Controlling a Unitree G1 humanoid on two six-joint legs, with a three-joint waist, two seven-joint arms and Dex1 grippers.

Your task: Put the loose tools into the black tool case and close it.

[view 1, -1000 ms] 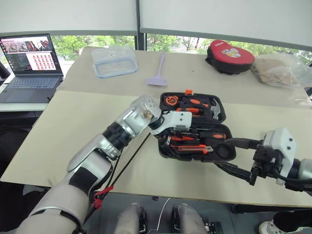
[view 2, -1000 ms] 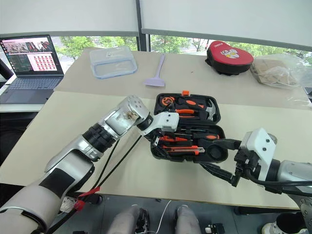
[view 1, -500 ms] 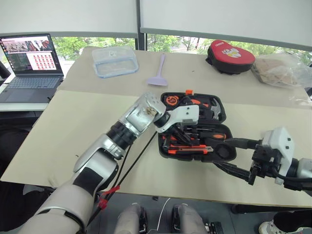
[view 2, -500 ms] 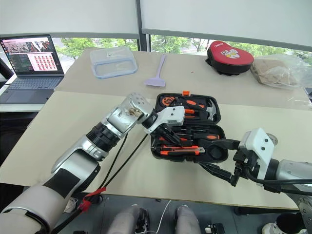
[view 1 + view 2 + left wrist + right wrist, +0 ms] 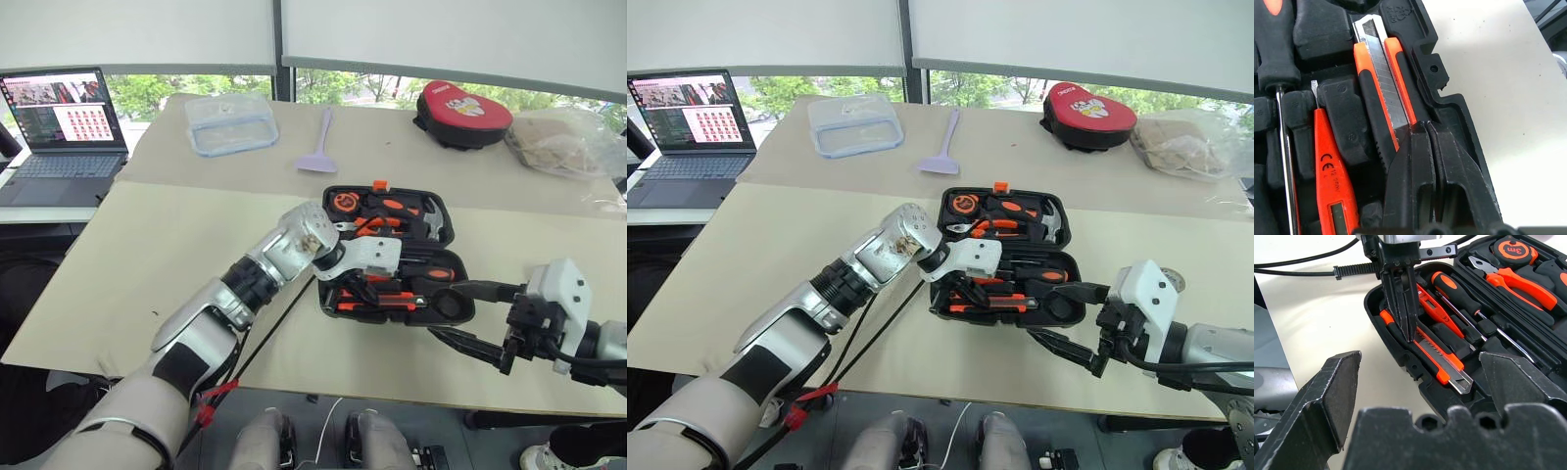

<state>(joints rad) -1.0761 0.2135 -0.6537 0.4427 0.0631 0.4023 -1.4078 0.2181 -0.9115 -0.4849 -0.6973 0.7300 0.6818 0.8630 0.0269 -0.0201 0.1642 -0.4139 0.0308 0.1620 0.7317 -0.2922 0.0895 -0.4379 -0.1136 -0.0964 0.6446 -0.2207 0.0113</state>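
Beige table (image 5: 147, 245) under open tool case (image 5: 446, 311)

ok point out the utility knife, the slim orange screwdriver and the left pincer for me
utility knife (image 5: 1382, 83), left wrist view, on its steel blade
slim orange screwdriver (image 5: 1331, 164), left wrist view, mid handle
left pincer (image 5: 1409, 335), right wrist view, at the shut fingertips

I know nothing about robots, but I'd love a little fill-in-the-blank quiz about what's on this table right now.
1. The black tool case lies ____, not closed.
2. The left gripper, fingers shut, presses on the orange-and-black utility ____ in the case.
3. The right gripper beside the case has its fingers ____.
4. Behind the case lies a lilac ____.

Missing words: open; knife; open; scraper
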